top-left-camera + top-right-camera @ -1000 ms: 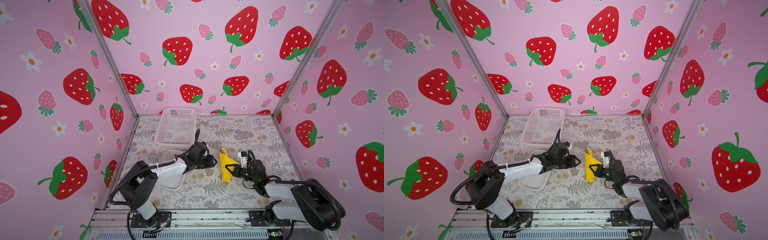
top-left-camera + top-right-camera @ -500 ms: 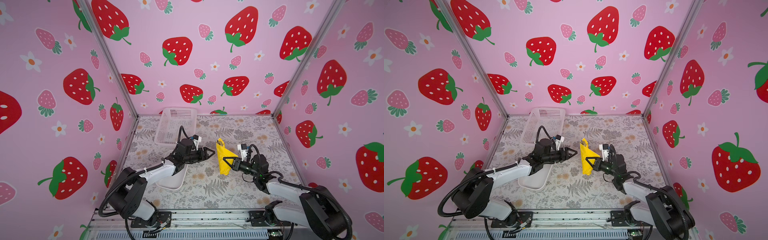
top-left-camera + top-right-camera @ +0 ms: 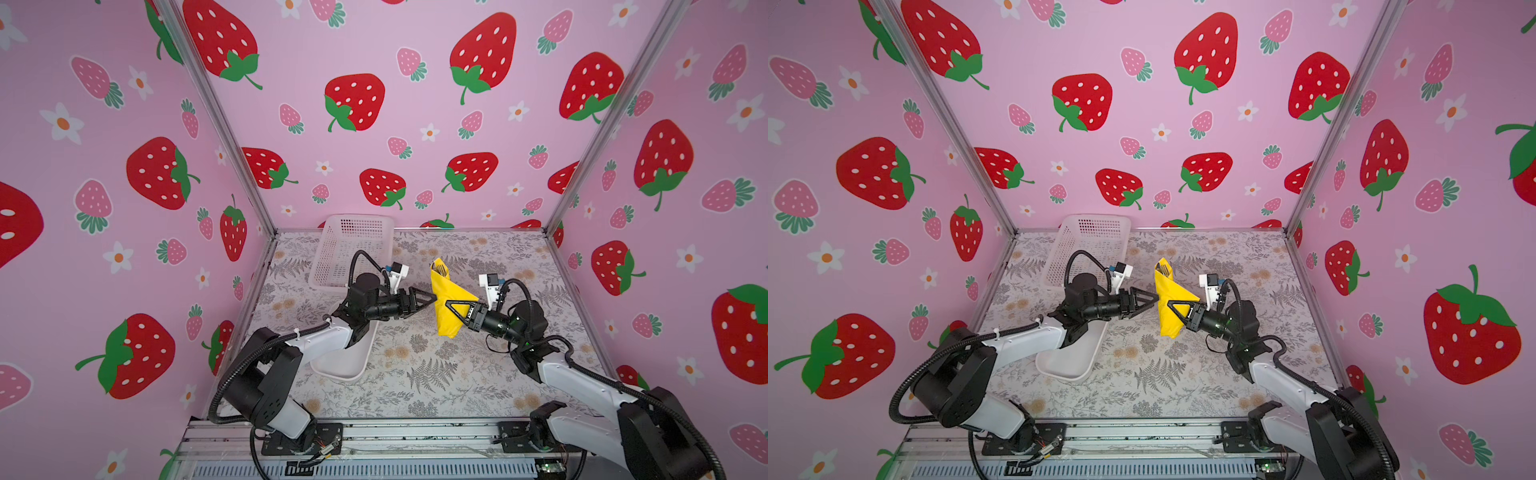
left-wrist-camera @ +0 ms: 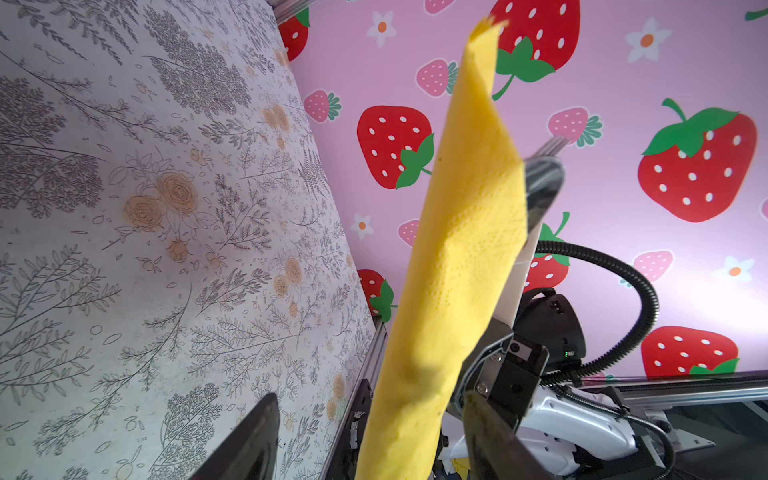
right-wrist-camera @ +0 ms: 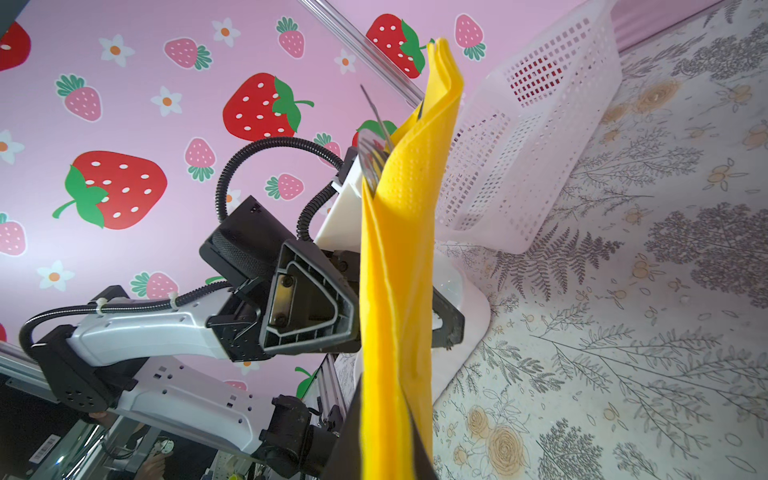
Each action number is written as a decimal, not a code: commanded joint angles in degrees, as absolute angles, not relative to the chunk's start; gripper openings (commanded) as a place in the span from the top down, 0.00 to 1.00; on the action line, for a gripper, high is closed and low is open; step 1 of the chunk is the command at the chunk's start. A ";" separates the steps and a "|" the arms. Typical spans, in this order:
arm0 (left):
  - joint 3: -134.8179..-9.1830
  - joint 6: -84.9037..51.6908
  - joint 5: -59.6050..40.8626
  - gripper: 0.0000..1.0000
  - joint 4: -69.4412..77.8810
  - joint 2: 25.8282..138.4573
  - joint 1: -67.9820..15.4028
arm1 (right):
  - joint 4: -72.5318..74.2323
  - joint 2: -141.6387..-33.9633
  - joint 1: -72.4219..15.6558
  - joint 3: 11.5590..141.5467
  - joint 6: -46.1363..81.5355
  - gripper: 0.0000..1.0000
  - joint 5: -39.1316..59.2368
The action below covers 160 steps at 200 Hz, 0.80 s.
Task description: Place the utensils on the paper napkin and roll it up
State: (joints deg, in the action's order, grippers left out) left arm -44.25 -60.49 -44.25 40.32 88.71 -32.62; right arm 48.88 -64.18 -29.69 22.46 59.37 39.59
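The yellow paper napkin [image 3: 448, 300] [image 3: 1168, 301] is wrapped into a long roll and hangs upright above the floral table. My right gripper [image 3: 449, 306] [image 5: 390, 440] is shut on its lower half. Dark shiny utensils [image 3: 443, 271] [image 5: 372, 154] stick out of the roll's upper end; fork tines [image 4: 549, 146] show there. My left gripper [image 3: 431, 297] [image 4: 370, 440] is open, level with the roll. Its fingers [image 5: 309, 309] stand on either side of the napkin [image 4: 457, 257] without pressing it.
A white mesh basket [image 3: 353, 245] [image 5: 532, 137] stands at the back left. A white plastic tray [image 3: 349, 359] [image 3: 1071, 359] lies under the left arm. Pink strawberry walls close in three sides.
The right gripper has lifted the napkin roll off the table and stood it more upright. The left gripper has risen, opened wider and come up around the roll.
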 commanded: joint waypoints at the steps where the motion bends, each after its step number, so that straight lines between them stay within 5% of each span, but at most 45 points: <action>1: -47.81 -64.51 -48.61 0.28 48.38 90.10 -32.61 | 53.26 -62.40 -29.53 24.94 61.69 0.91 41.29; 160: -52.58 -77.46 -53.32 0.30 66.66 94.87 -33.09 | 60.59 -63.43 -29.53 27.94 68.46 0.91 43.23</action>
State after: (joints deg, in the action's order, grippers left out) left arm -49.30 -73.60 -50.65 59.46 93.45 -32.75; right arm 55.05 -63.53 -29.69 25.28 66.57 42.11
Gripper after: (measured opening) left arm 0.706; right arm 0.088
